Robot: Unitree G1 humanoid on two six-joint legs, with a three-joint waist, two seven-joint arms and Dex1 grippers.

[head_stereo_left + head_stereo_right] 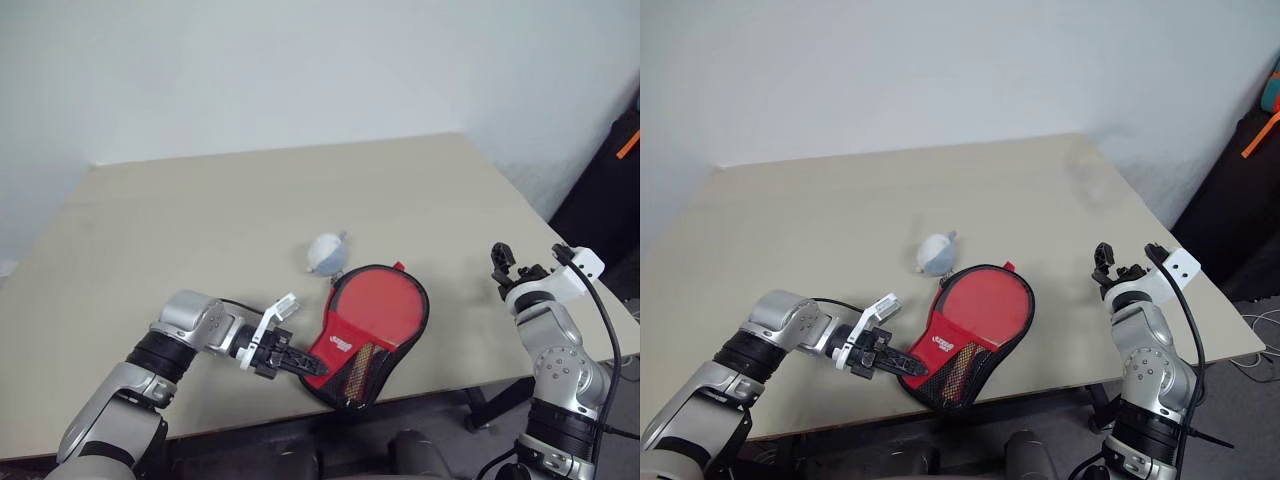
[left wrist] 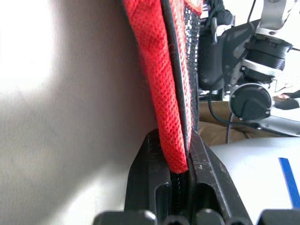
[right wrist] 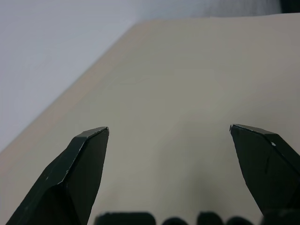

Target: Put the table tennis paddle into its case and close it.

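Red fabric with black edging marks the case [image 1: 370, 335], which lies near the front edge of the beige worktop [image 1: 200, 230], its round end pointing away from the robot and its narrow end toward the edge. Through the open top half the red face of the paddle [image 1: 380, 305] shows, sitting inside the case; its handle cannot be made out. A mesh patch and a white logo lie on the narrow lower part of the case.

The left arm reaches in from the left, bent at the elbow, forearm low over the worktop and wrist turned so the left pincer [image 1: 300, 362] points rightward and slightly down at the case's near left edge. In the left wrist view its two black fingers [image 2: 150, 173] are clamped together on the red fabric rim of the case, the cloth pinched between them.

The right arm stands upright at the right edge of the worktop, forearm raised, with the right pincer [image 1: 522, 262] well apart from the case. Its fingers [image 3: 79, 164] are spread wide with bare worktop between them, holding nothing.

A small grey-and-white ball-like object [image 1: 326, 253] rests on the worktop just beyond the case's round end.
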